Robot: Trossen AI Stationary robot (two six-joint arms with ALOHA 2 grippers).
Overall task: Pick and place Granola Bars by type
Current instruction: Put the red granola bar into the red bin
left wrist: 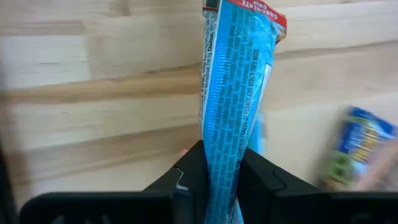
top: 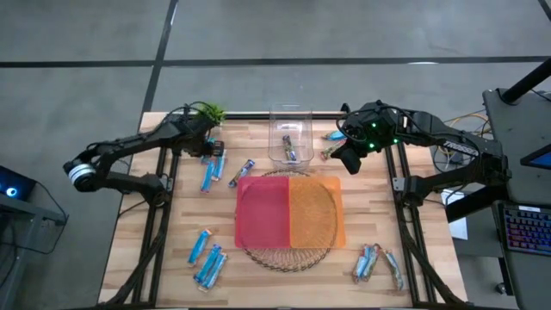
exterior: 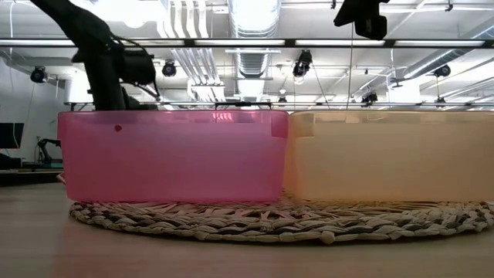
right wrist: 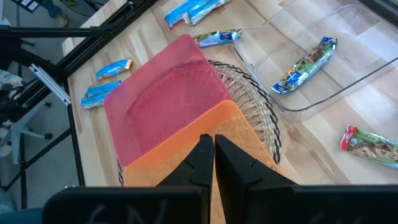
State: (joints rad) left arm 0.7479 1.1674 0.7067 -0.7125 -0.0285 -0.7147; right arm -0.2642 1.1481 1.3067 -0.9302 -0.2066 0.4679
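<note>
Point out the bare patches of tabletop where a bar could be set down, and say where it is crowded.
Bare wood lies between the pink bin and the light blue bars at front left, and between the orange bin and the table's right edge. The back is crowded: clear container, plant, scattered bars, and the left gripper shut on a light blue bar.

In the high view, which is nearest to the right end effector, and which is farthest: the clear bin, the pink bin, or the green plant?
From the right end effector:
1. Clear bin, just beside it toward the table's middle, at the far edge.
2. Pink bin, on the woven mat in the middle.
3. Green plant, at the far edge, by the left arm.
</note>
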